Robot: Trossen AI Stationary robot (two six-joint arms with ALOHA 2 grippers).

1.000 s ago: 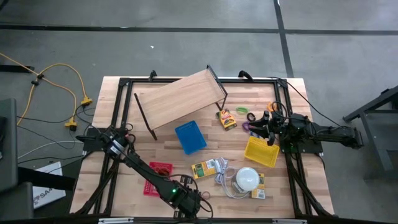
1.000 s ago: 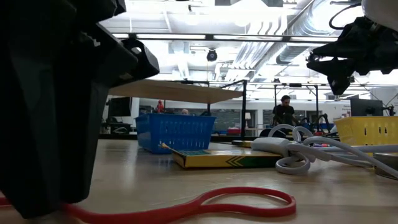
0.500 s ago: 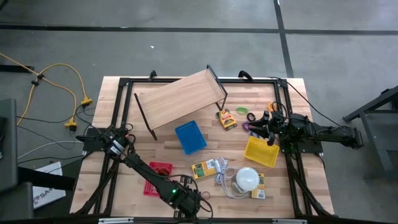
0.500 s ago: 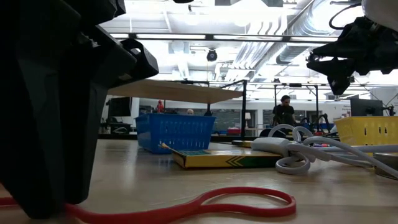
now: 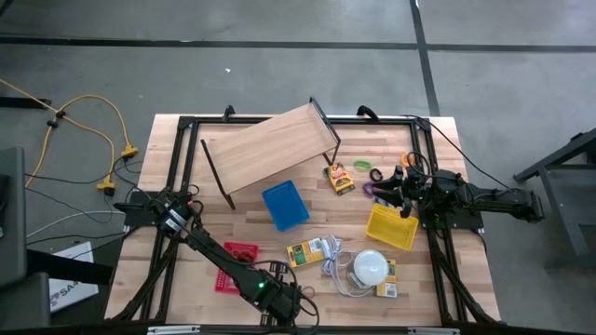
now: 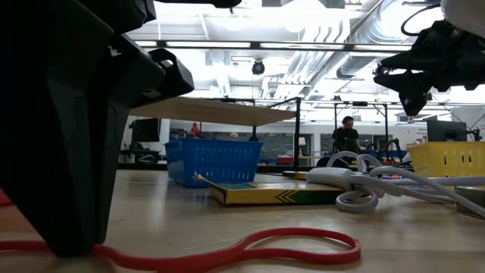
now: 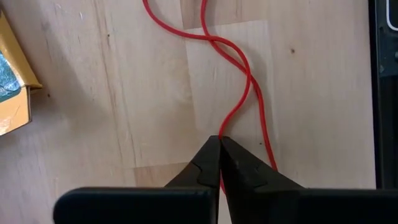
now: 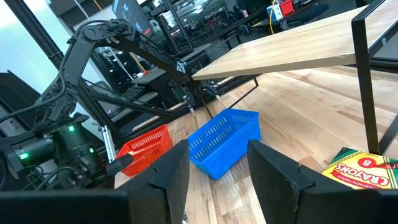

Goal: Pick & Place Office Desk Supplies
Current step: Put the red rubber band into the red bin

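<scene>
Left gripper pinched on red rubber band, right gripper spread, holding nothing

Red rubber band ends beyond frame.

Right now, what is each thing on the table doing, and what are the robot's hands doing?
left hand: shut, pinching the red rubber band at the table's near edge.
red rubber band: flat on the wood, one strand caught in the fingertips.
right hand: open, empty, raised above the yellow basket.
yellow basket: upright on the table.
blue basket: upright.
red basket: upright.
wooden shelf: standing.
</scene>
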